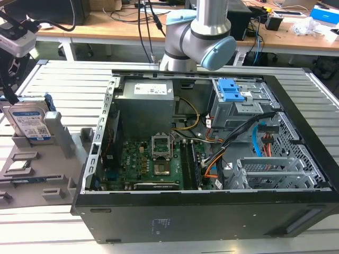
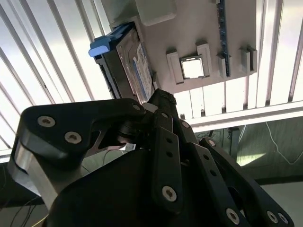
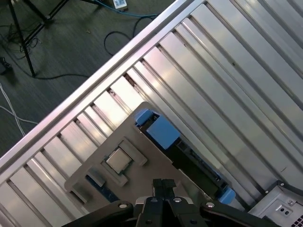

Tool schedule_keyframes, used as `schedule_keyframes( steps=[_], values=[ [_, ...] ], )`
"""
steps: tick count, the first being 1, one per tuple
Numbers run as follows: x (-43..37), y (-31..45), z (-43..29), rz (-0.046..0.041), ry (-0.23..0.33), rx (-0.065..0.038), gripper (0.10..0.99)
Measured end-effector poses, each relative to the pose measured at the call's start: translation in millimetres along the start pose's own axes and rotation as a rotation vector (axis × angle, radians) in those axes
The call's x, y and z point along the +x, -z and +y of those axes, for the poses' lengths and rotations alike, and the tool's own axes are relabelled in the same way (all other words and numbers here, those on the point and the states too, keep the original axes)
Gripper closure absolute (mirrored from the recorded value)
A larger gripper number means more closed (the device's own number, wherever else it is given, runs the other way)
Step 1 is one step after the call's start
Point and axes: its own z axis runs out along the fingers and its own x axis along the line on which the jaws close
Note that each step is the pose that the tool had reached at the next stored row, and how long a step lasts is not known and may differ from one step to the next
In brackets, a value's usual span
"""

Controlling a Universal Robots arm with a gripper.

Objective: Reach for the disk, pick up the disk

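Disk: the disk (image 1: 29, 123) stood upright in the grey holder (image 1: 62, 142).
Gripper: we saw the gripper (image 3: 163, 183) above it, closed, empty.
Care: we judged it needed opening, then straddling the thin edge squarely.

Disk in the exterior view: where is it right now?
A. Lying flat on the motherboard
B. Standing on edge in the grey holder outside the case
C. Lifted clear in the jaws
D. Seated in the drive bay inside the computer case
B. The disk stands upright in the grey holder, outside the open computer case on the exterior view's left.
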Motion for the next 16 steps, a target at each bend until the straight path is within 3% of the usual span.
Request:
schedule_keyframes(
  steps=[16],
  values=[
    [0.0,0.0,0.0,0.0057,0.150,0.000,0.980]
  ],
)
